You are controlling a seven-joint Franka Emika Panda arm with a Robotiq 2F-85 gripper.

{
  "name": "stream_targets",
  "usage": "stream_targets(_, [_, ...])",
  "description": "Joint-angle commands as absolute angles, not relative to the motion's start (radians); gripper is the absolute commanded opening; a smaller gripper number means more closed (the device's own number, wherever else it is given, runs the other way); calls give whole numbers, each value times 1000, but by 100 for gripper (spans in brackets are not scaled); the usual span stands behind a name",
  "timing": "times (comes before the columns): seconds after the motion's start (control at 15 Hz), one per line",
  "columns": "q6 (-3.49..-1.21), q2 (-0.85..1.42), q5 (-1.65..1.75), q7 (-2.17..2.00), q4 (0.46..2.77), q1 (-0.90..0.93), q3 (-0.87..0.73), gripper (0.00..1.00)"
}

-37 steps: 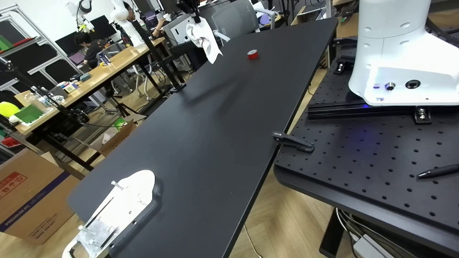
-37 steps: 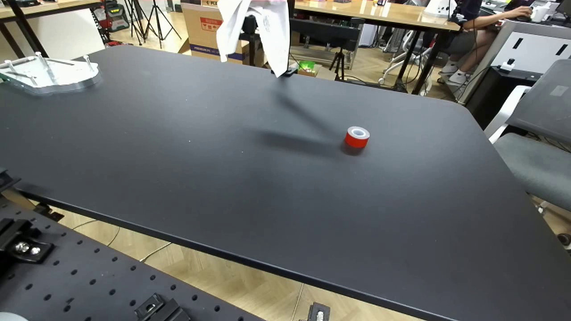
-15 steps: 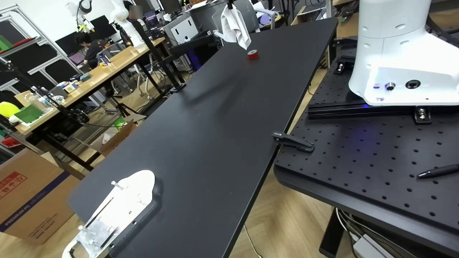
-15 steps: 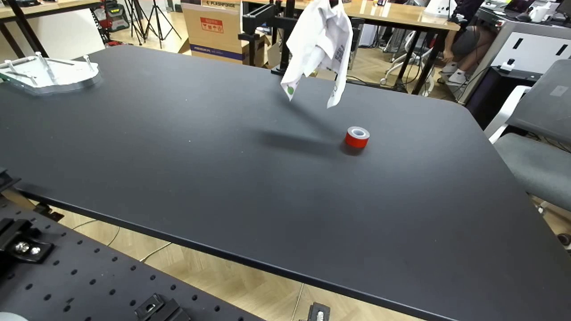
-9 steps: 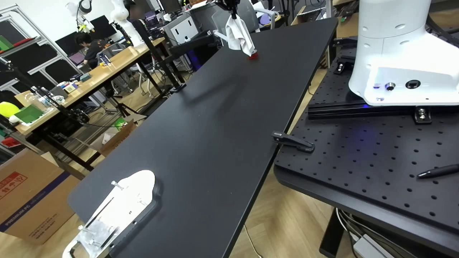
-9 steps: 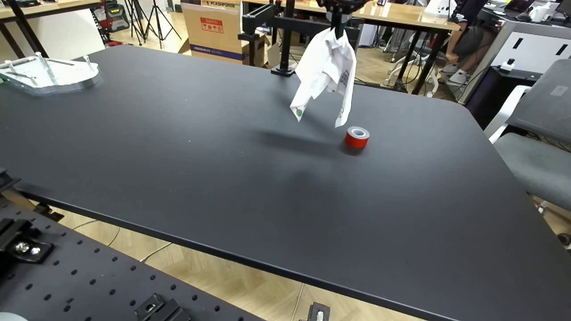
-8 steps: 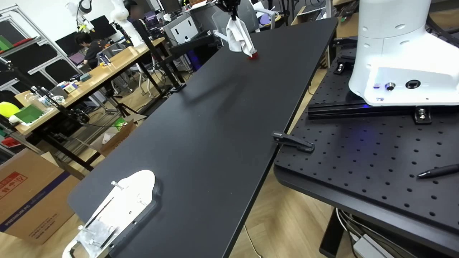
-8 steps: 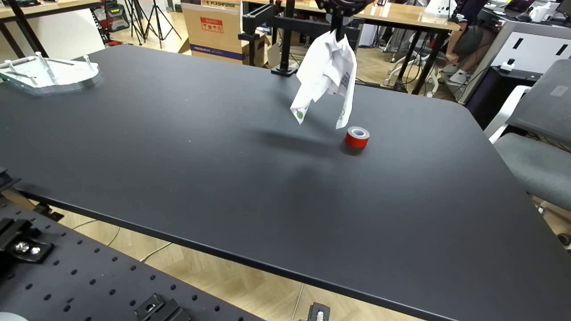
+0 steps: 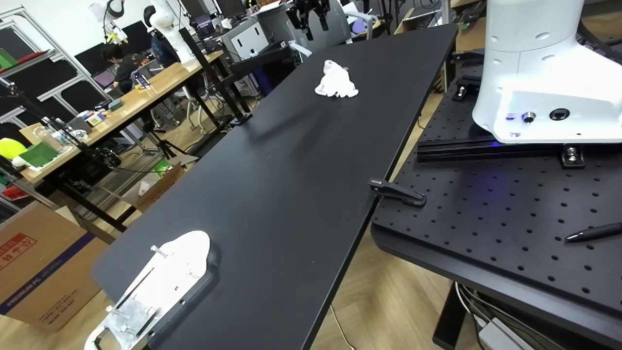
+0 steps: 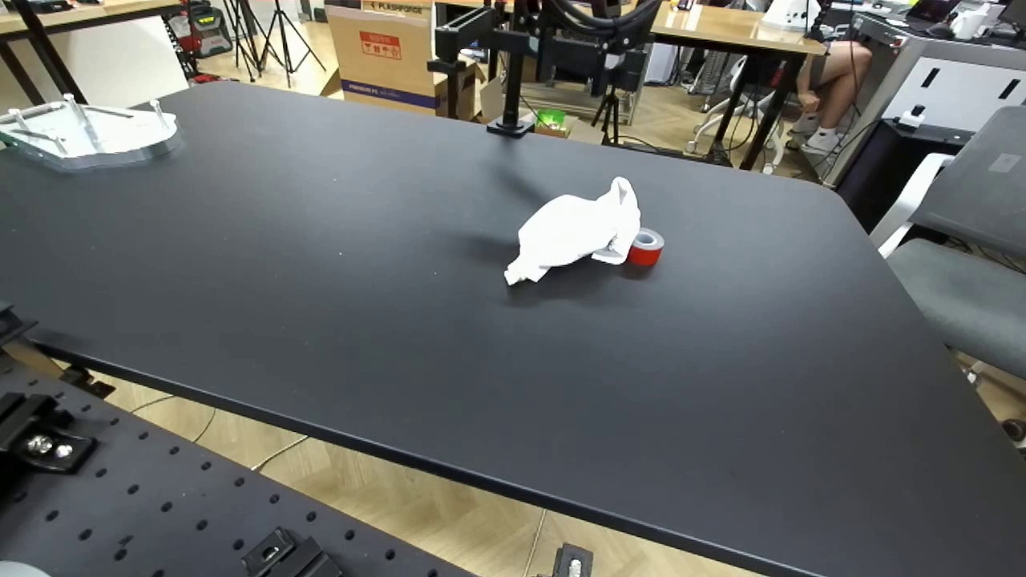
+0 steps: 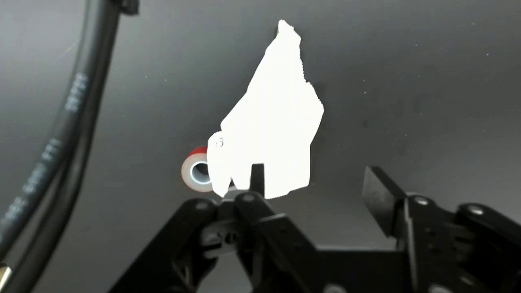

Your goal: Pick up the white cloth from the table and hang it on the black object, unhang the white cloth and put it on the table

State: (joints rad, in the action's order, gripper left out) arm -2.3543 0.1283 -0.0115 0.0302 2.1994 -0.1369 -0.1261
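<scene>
The likeliest trouble lay with what the white cloth point(image 11: 276, 118) had for a neighbour: in the wrist view its edge hid part of the red tape roll point(image 10: 646, 253), though whether the fabric rested on the roll could not be told. Were the pincer point(image 11: 314, 179) lowered to straighten or regrasp the cloth, it might pinch both together or shove the roll along the desk point(image 10: 361, 320), because loose folds masked where one ended and the other began. A raised fold on the roll's side could also slump over it. A sideways retreat toward the long edge across from the robot base point(image 9: 529, 87) risked clipping the black stand point(image 10: 514, 88) there, likely the task's black object, since pincer and stand looked close in an exterior view; the real gap could not be judged.

The pincer's jaws stood well apart, gripping nothing, above the desk and not touching the cloth. The cloth lay crumpled below, toward the desk's end by the grey chair point(image 10: 974, 200) and seemingly nearer the stand's long edge than the robot's. In the wrist view it spread mostly ahead of one jaw, whose tip crossed its lower part. Judged from this layout, the putting-down looked done.
</scene>
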Motion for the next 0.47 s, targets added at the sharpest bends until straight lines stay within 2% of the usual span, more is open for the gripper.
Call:
stream_targets(0.0, [-2270, 87, -21, -41, 2199, -119, -117, 96])
stream_targets(0.13, [-2278, 60, 13, -97, 2212, -106, -116, 100])
stream_targets(0.4, [-2285, 8, 15, -154, 2224, -88, -102, 100])
